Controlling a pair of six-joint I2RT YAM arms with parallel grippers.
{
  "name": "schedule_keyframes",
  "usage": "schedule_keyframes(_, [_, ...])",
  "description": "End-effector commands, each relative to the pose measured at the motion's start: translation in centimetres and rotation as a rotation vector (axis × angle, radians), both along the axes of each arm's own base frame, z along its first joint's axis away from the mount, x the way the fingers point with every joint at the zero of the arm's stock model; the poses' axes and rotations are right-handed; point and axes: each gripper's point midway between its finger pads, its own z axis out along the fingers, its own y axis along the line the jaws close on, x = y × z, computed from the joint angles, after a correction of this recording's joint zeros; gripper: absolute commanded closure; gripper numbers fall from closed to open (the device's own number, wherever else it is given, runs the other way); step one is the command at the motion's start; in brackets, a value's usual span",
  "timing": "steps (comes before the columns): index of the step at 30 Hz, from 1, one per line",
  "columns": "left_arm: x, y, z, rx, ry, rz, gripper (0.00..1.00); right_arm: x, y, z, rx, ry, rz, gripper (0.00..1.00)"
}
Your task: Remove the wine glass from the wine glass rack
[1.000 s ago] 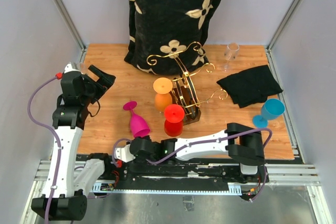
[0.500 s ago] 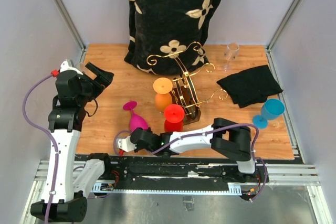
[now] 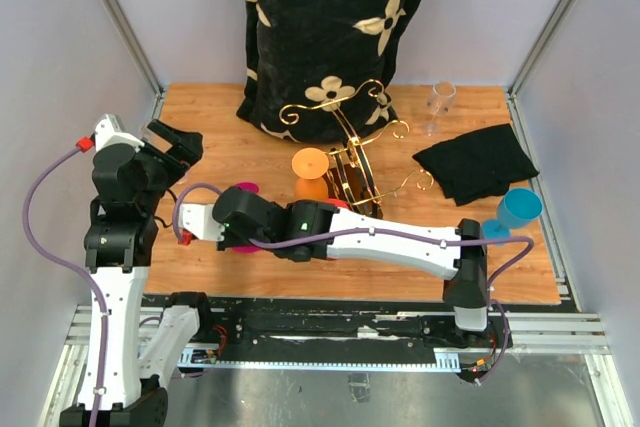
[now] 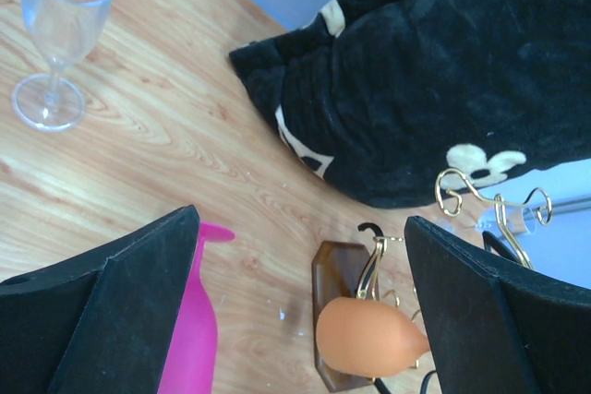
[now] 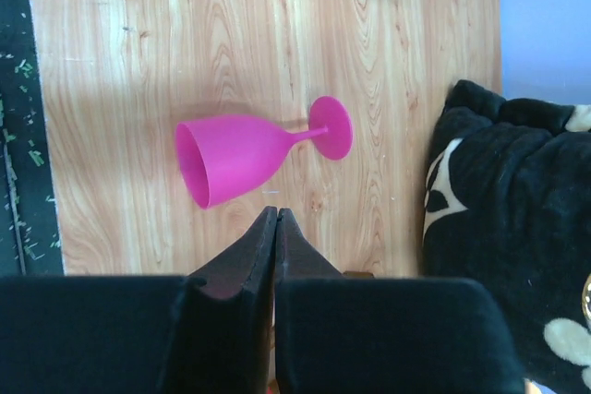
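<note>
The gold wire rack stands mid-table on its dark brown base. An orange wine glass hangs on the rack's left side and also shows in the left wrist view. My left gripper is open and empty to the left of the rack, which lies between its spread fingers in the left wrist view. My right gripper is shut and empty above a magenta glass lying on its side. In the top view the right wrist covers most of that glass.
A black floral pillow leans behind the rack. A clear glass and a black cloth are back right, and a blue glass is at the right edge. Another clear glass stands far left. The right arm hides the red glass.
My right arm has risen and swung left and back from the front edge, now over the magenta glass and covering the red glass. My left gripper has drifted a little left.
</note>
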Motion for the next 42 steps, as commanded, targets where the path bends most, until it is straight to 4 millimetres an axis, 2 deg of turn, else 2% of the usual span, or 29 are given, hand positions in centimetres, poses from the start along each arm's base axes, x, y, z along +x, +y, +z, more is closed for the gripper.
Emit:
schedule_keyframes(1, [0.0, 1.2, 2.6, 0.053, -0.066, 0.047, 0.0, -0.6, -3.6, -2.6, -0.153, 0.141, -0.028, 0.99])
schedule_keyframes(2, [-0.1, 1.4, 2.8, 0.055, -0.069, 0.058, 0.0, -0.5, -3.6, -2.9, -0.155, 0.142, -0.032, 0.96])
schedule_keyframes(5, [-0.3, 1.8, 3.4, 0.059, -0.084, 0.081, 0.0, 0.1, -3.4, -4.9, -0.173, 0.117, -0.026, 0.55])
schedule_keyframes(6, [-0.4, 1.9, 3.6, 0.06, -0.088, 0.089, 0.0, 0.0, -3.2, -5.7, -0.17, 0.115, -0.017, 0.45])
schedule_keyframes(8, [-0.5, 2.2, 3.8, 0.063, -0.092, 0.105, 0.0, -0.2, -2.5, -7.7, -0.17, 0.13, 0.006, 0.35])
schedule_keyframes(11, [-0.7, 2.5, 4.0, 0.067, -0.093, 0.12, 0.0, -0.8, -1.3, -10.1, -0.161, 0.153, 0.03, 0.31])
schedule_keyframes(14, [-0.8, 2.8, 4.4, 0.072, -0.1, 0.139, 0.0, -0.6, 0.0, -11.1, -0.128, 0.12, 0.04, 0.3])
schedule_keyframes(15, [-0.9, 2.9, 4.5, 0.075, -0.101, 0.144, 0.0, -0.6, 0.5, -12.5, -0.139, 0.114, 0.043, 0.29])
schedule_keyframes(20, [-1.2, 3.5, 5.4, 0.105, -0.108, 0.169, 0.0, 0.3, 2.0, -14.6, -0.13, 0.076, 0.024, 0.29])
schedule_keyframes(24, [-1.2, 3.6, 5.4, 0.111, -0.108, 0.171, 0.0, 2.3, 2.8, -16.5, -0.139, -0.019, -0.029, 0.3])
schedule_keyframes(26, [-1.3, 3.5, 5.3, 0.111, -0.107, 0.169, 0.0, 3.8, 2.9, -18.2, -0.187, -0.088, -0.076, 0.3])
schedule_keyframes(27, [-1.3, 3.6, 5.3, 0.113, -0.106, 0.168, 0.01, 4.5, 3.2, -18.2, -0.195, -0.12, -0.097, 0.31])
schedule_keyframes(28, [-1.3, 3.6, 5.3, 0.115, -0.104, 0.17, 0.0, 5.4, 3.0, -18.6, -0.218, -0.158, -0.126, 0.35])
schedule_keyframes(30, [-1.3, 3.7, 5.4, 0.12, -0.107, 0.172, 0.0, 6.6, 2.7, -19.0, -0.251, -0.209, -0.167, 0.55])
schedule_keyframes(31, [-1.4, 3.7, 5.5, 0.122, -0.107, 0.173, 0.0, 7.2, 2.5, -19.2, -0.263, -0.226, -0.185, 0.78])
schedule_keyframes(32, [-1.4, 3.7, 5.5, 0.122, -0.108, 0.174, 0.0, 7.5, 2.3, -19.0, -0.268, -0.235, -0.197, 0.92])
schedule_keyframes(33, [-1.5, 3.7, 5.7, 0.123, -0.113, 0.176, 0.0, 7.6, 2.0, -18.4, -0.264, -0.239, -0.205, 0.99])
schedule_keyframes(35, [-1.6, 3.9, 6.0, 0.131, -0.117, 0.186, 0.0, 7.0, 1.7, -16.2, -0.215, -0.205, -0.211, 0.99])
schedule_keyframes(38, [-1.9, 4.6, 6.8, 0.149, -0.13, 0.22, 0.0, 6.1, 0.7, -10.5, -0.131, -0.139, -0.237, 0.99])
schedule_keyframes(41, [-2.1, 5.0, 7.1, 0.158, -0.138, 0.243, 0.0, 5.2, -0.5, -4.1, -0.032, -0.08, -0.252, 0.99])
schedule_keyframes(42, [-2.1, 5.1, 7.1, 0.158, -0.14, 0.245, 0.0, 4.9, -1.1, -1.4, 0.022, -0.051, -0.251, 0.99])
